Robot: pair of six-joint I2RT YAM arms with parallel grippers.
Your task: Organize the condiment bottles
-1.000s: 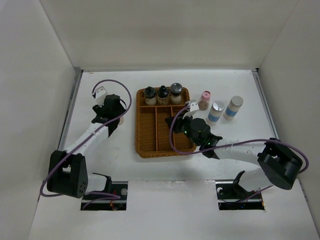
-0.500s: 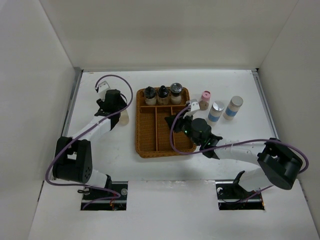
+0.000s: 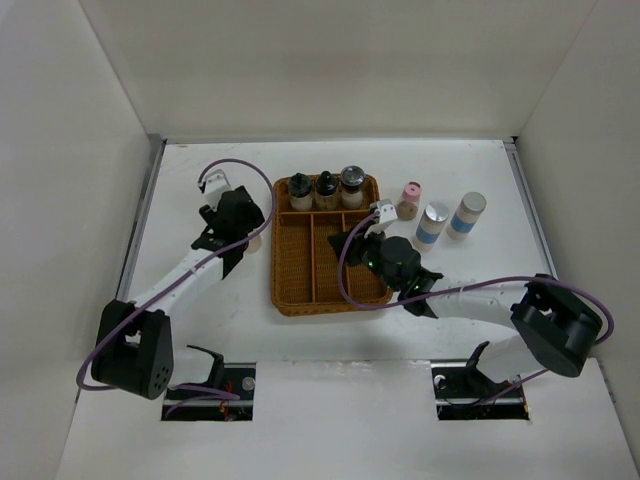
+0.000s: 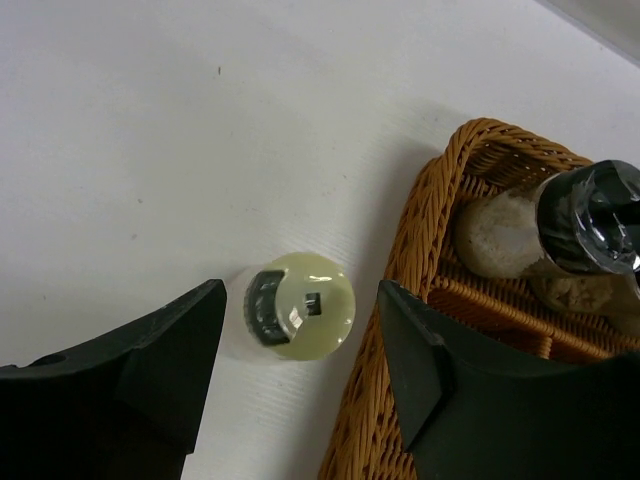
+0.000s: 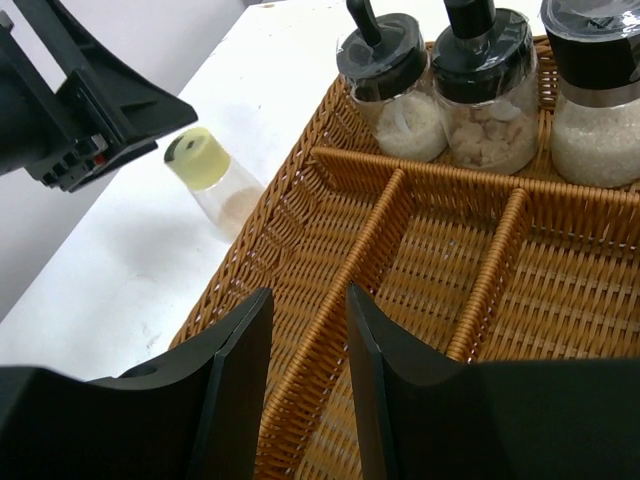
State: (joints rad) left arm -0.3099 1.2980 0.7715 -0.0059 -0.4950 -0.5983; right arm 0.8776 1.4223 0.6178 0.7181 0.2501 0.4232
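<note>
A yellow-capped bottle [image 4: 300,305] stands on the white table just left of the wicker tray [image 4: 425,215]. My left gripper [image 4: 300,300] hangs open over it, one finger on each side, neither touching it. The same bottle [image 5: 205,165] shows in the right wrist view. Three dark-capped bottles [image 3: 300,190] [image 3: 327,188] [image 3: 352,185] stand in the tray's back row. A pink-capped bottle [image 3: 410,199] and two silver-capped ones [image 3: 432,222] [image 3: 466,214] stand right of the tray. My right gripper [image 5: 307,298] hovers over the tray's front compartments, open by a narrow gap with nothing in it.
The tray [image 3: 283,296] has long front compartments split by wicker dividers [image 5: 370,240]. White walls close in the table at the left, back and right. The left gripper's right finger [image 4: 420,350] hangs left of the tray's left rim.
My left gripper has shifted right toward the tray and now stands over the yellow-capped bottle. The right arm has barely moved.
</note>
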